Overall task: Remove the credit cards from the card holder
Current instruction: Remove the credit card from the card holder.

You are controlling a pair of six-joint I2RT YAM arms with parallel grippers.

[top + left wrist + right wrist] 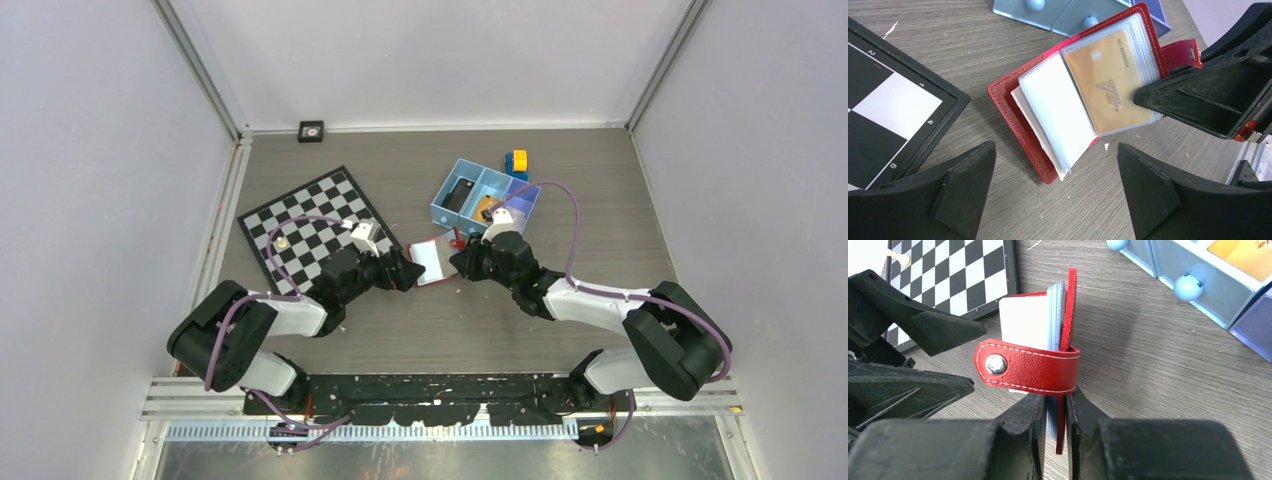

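The red card holder [1010, 107] is held open above the table, its clear sleeves fanned out. An orange-gold credit card [1108, 80] sits in the top sleeve on the right half. No greyish-silver card shows. My right gripper [1058, 396] is shut on the holder's right cover and sleeves, just below the snap tab [1023, 367]. My left gripper [1056, 147] is open and empty, with its fingers on either side of the holder's near edge. In the top view the holder [430, 260] lies between the left gripper [410, 272] and the right gripper [458, 262].
A blue three-compartment tray [483, 197] stands just behind the holder, with an orange item [1243, 252] in one compartment. A yellow and blue block [516, 162] lies behind it. A chessboard [315, 225] with one pawn [285, 243] lies to the left.
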